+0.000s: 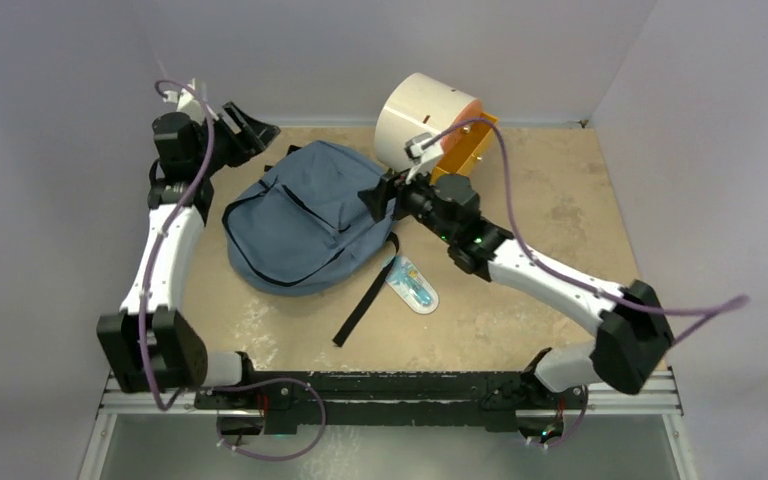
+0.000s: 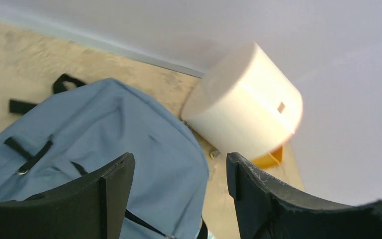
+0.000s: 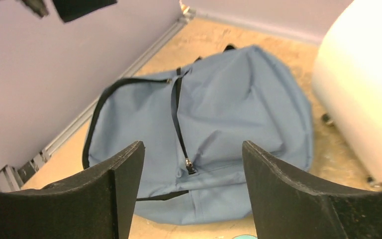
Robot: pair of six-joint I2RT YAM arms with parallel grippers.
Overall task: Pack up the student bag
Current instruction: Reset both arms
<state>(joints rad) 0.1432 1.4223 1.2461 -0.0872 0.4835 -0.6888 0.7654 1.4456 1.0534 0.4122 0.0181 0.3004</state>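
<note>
On tbl (image 1: 560, 200), slate-blue student bag (image 1: 300, 220) lies flat, blk strap (image 1: 365, 298) trailing.

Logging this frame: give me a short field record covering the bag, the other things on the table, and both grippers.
student bag: lying flat on the table, zips look closed, black strap trailing toward the near edge
cabinet: cream cylinder with orange drawer, just behind the bag's right side
packet: clear, with a blue item inside, on the table beside the strap, outside the bag
left gripper: open, empty, apart from the bag near the far-left corner
right gripper: open, empty, by the bag's right edge
</note>
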